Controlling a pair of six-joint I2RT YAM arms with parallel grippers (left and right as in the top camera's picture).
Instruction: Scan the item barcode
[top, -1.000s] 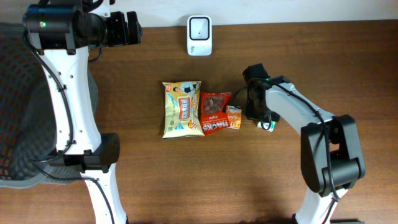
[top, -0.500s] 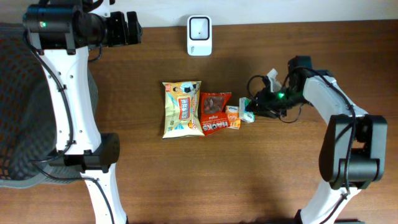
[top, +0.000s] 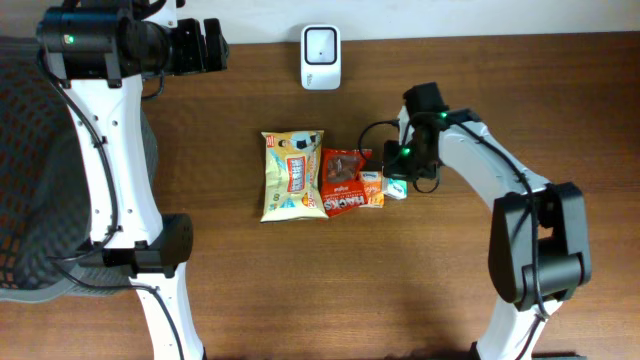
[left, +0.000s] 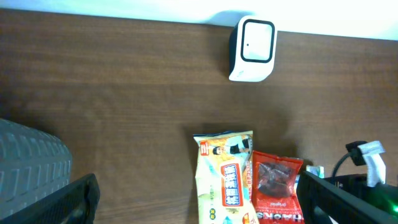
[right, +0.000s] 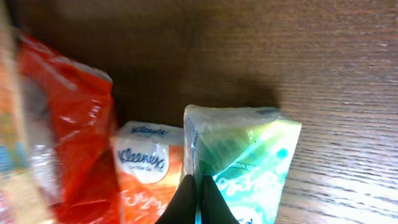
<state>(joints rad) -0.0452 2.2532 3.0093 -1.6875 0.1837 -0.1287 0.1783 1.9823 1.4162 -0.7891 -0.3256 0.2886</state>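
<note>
The right gripper, jaws together, touched the green tissue pack near the middle of the tabletop; whether it pinched the wrapper was unclear. The scanner stood at the far edge, beyond the pack and toward the left edge, and this arm was the nearer.

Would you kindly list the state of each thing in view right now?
left tool, open, empty.
right tool, shut, tips at green tissue pack.
green tissue pack, lying against orange tissue pack.
orange tissue pack, lying flat.
red snack bag, lying flat.
yellow snack bag, lying flat.
scanner, nothing before its window.
</note>
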